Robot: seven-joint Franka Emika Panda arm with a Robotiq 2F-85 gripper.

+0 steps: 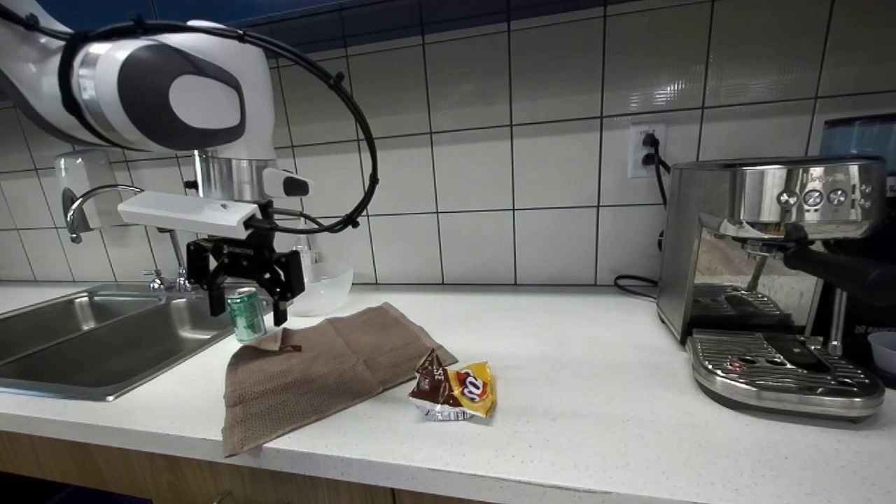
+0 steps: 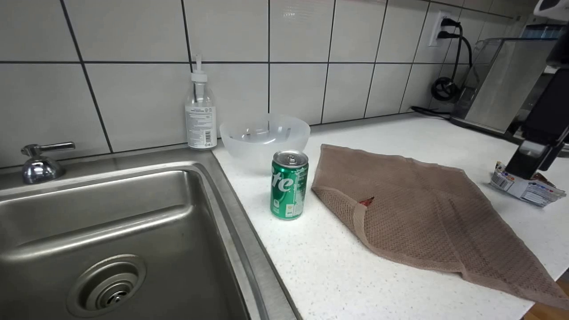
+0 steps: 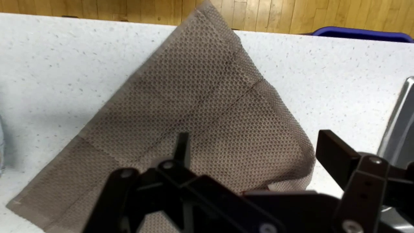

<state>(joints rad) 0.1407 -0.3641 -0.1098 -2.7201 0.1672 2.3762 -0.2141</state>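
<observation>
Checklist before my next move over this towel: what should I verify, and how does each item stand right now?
1. End effector open and holding nothing: ok.
2. Towel lying flat: not ok; the side nearest the green can is folded back.
3. Towel fully on the counter: not ok; one corner hangs past the edge.
4. Green can upright and apart from the towel: ok; an exterior view shows a gap.
5. Snack bag out from under the end effector: ok; it lies off to the side.
6. Red patch at the fold identified: cannot tell; too little shows.
</observation>
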